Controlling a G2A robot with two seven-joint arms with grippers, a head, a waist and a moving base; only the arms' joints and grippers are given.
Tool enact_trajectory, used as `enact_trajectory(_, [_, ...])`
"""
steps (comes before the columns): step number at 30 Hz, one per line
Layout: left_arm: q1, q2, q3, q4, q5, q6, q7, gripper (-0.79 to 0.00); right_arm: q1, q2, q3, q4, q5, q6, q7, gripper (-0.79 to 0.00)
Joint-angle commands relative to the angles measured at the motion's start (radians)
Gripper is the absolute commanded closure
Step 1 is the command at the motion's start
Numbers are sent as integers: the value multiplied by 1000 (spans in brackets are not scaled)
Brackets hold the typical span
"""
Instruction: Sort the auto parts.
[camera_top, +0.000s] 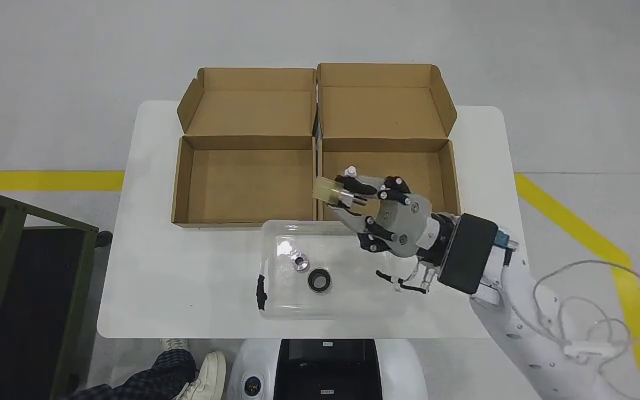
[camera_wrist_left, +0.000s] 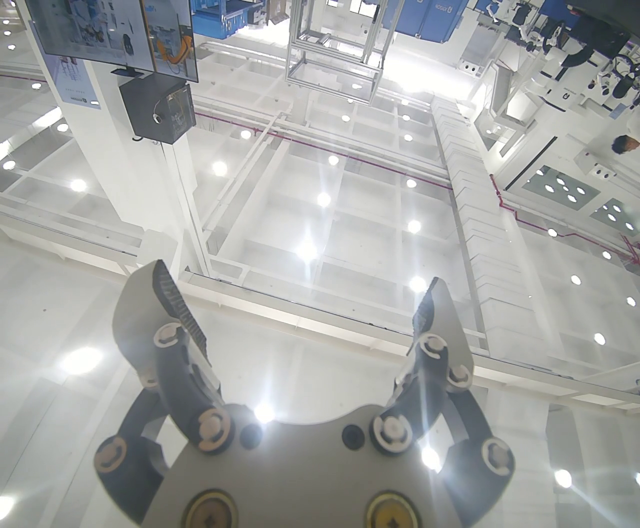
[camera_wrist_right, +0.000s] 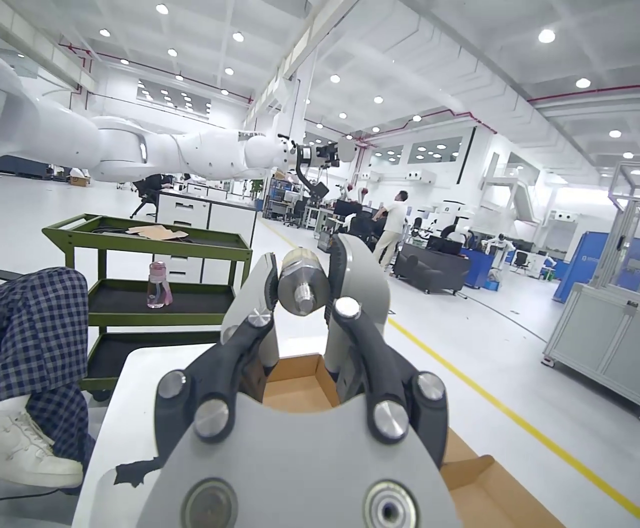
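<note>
Your right tool (camera_wrist_right: 306, 262) grips a pale metal cylinder with a threaded stud (camera_wrist_right: 303, 291), holding it over the near inner corner of the right-hand open brown cardboard box (camera_top: 400, 165) on the white desk (camera_top: 200, 290). Your left tool (camera_wrist_left: 297, 280) gapes wide.

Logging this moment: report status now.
Left gripper open, pointing up. Right gripper shut on threaded cylinder over cardboard boxes' near edge. Silver part, black ring in clear bin. Nothing in the way.

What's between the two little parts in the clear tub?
Nothing, just bare tub floor between the silver part and the black ring, seen in the top view.
</note>
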Motion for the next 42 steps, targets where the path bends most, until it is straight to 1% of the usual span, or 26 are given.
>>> enact_trajectory(1, [0, 0, 0, 0, 0, 0, 0, -785, -4, -1, 8, -7, -2, 0, -3, 0])
enact_trajectory(14, [0, 0, 0, 0, 0, 0, 0, -785, -18, -10, 27, -27, -30, 7, -25, 0])
enact_trajectory(25, [0, 0, 0, 0, 0, 0, 0, -785, -20, -17, 35, -17, -48, -8, -11, 0])
enact_trajectory(34, [0, 0, 0, 0, 0, 0, 0, -785, -43, -17, 56, 12, -24, -16, 88, 0])
enact_trajectory(36, [0, 0, 0, 0, 0, 0, 0, -785, -52, -15, 65, 21, -18, -18, 127, 0])
enact_trajectory(37, [0, 0, 0, 0, 0, 0, 0, -785, -57, -15, 66, 25, -11, -27, 149, 0])
enact_trajectory(40, [0, 0, 0, 0, 0, 0, 0, -785, -65, -11, 79, 29, 15, -38, 277, 0])
enact_trajectory(42, [0, 0, 0, 0, 0, 0, 0, -785, -72, -8, 96, 26, 34, -38, 342, 0])
